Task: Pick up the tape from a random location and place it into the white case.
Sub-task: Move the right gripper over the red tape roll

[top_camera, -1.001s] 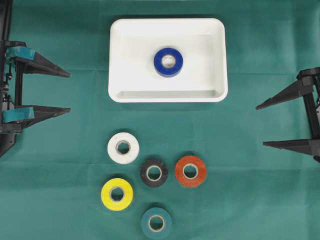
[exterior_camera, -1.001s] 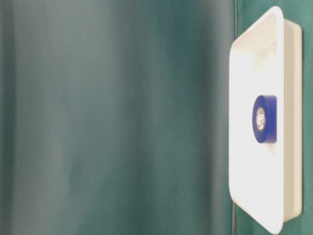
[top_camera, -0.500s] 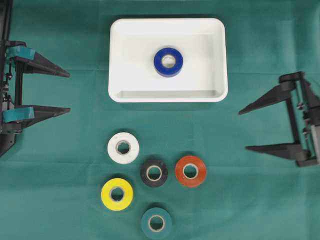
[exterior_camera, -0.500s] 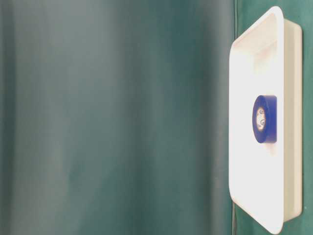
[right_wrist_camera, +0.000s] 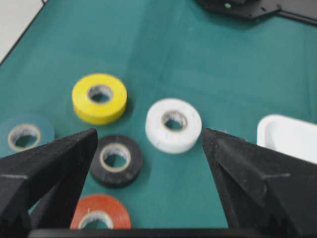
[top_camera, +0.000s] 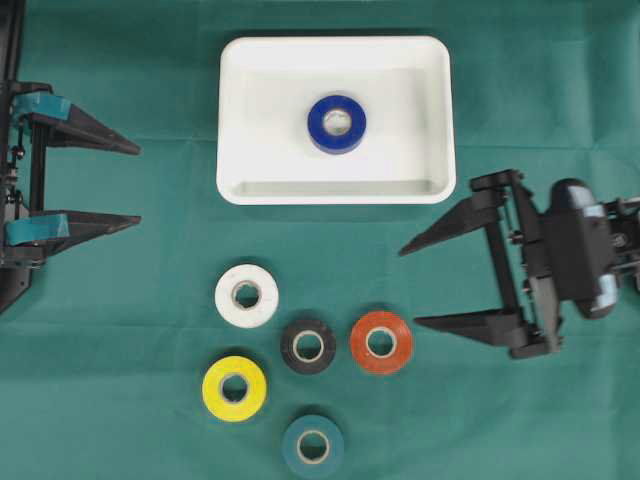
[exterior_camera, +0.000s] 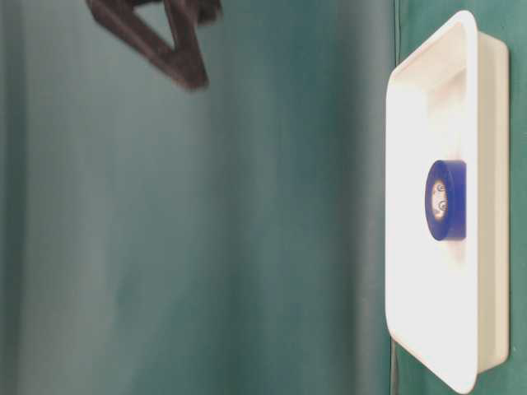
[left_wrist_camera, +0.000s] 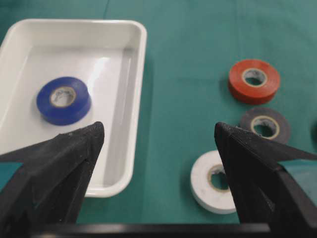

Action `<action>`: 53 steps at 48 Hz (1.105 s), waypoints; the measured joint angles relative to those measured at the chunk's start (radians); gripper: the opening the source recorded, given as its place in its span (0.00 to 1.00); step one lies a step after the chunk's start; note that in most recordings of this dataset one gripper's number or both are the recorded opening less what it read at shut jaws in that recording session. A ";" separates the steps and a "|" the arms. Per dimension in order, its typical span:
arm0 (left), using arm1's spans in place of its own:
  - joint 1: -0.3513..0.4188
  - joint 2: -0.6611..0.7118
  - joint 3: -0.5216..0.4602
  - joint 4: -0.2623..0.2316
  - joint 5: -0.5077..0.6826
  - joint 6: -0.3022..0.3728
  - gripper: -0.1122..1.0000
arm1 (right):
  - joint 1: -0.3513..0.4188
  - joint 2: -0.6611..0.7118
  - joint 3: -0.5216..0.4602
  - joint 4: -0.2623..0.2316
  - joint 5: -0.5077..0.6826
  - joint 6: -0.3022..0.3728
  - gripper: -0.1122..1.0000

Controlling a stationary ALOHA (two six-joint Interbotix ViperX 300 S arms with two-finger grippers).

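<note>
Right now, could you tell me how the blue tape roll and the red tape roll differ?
The blue tape roll lies inside the white case; the red tape roll lies on the green cloth among other rolls. Blue is dark, red orange-toned. Both lie flat, similar in size.

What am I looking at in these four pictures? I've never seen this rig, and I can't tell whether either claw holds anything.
Two robot arms work over a green table. The overhead view shows the left gripper and right gripper, both open and empty. The side view is turned sideways. Each wrist camera looks out between its own black fingers. The white case holds a blue roll. On the cloth lie white, black, red, yellow and teal rolls.
</note>
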State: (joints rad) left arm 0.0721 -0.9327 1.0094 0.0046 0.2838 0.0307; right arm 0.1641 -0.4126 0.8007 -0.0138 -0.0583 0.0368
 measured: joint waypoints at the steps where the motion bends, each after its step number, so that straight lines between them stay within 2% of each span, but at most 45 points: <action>1: 0.000 0.000 0.000 0.002 0.000 -0.002 0.94 | 0.000 0.009 -0.008 0.000 0.000 -0.002 0.92; 12: 0.002 0.000 0.000 -0.002 0.000 -0.002 0.94 | 0.000 0.069 -0.054 0.000 0.000 0.000 0.92; 21: 0.000 0.000 -0.002 -0.002 0.000 -0.002 0.94 | 0.002 0.074 -0.063 0.009 0.061 0.018 0.92; 32: 0.000 0.002 0.000 0.000 0.000 -0.002 0.94 | 0.002 0.129 -0.135 0.011 0.255 0.066 0.92; 47: 0.000 0.002 0.000 -0.002 0.000 -0.003 0.94 | 0.002 0.267 -0.302 0.005 0.583 0.092 0.92; 53: 0.000 0.002 0.000 0.000 0.000 -0.006 0.94 | 0.002 0.308 -0.350 0.005 0.676 0.094 0.92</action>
State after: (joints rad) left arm 0.0721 -0.9311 1.0094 0.0046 0.2838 0.0245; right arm 0.1657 -0.1043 0.4510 -0.0092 0.6182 0.1304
